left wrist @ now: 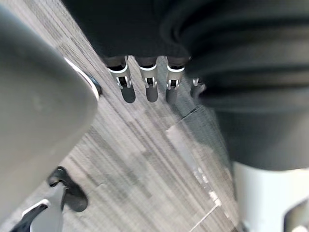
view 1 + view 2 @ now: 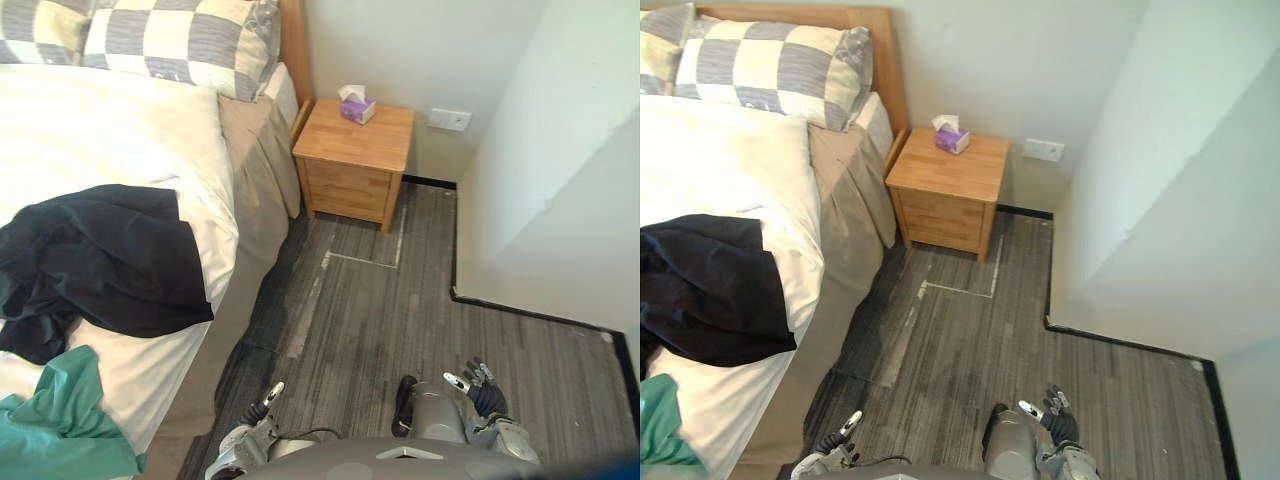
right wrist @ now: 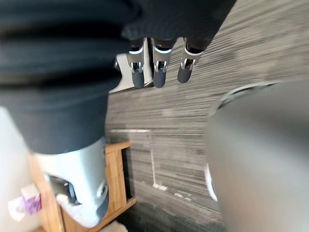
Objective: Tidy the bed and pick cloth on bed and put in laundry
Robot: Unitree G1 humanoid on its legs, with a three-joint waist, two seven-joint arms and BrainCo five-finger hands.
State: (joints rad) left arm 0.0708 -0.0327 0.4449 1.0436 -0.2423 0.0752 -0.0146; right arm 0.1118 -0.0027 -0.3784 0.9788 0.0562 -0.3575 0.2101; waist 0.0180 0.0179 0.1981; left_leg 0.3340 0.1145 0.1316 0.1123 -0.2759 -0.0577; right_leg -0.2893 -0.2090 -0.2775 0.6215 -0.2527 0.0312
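Note:
A black cloth (image 2: 100, 255) lies crumpled on the white duvet (image 2: 90, 130) near the bed's right edge. A teal cloth (image 2: 60, 420) hangs over the bed's near corner below it. My left hand (image 2: 258, 410) hangs low beside the bed's foot, above the floor and away from both cloths. In the left wrist view its fingers (image 1: 147, 84) are straight and hold nothing. My right hand (image 2: 485, 395) is low on the other side, over the grey floor. Its fingers (image 3: 159, 70) are also straight and empty.
Checked pillows (image 2: 170, 40) lean at the head of the bed. A wooden nightstand (image 2: 355, 150) with a purple tissue box (image 2: 357, 105) stands beside the bed against the far wall. A white wall corner (image 2: 560, 200) juts in on the right of the grey plank floor (image 2: 380, 320).

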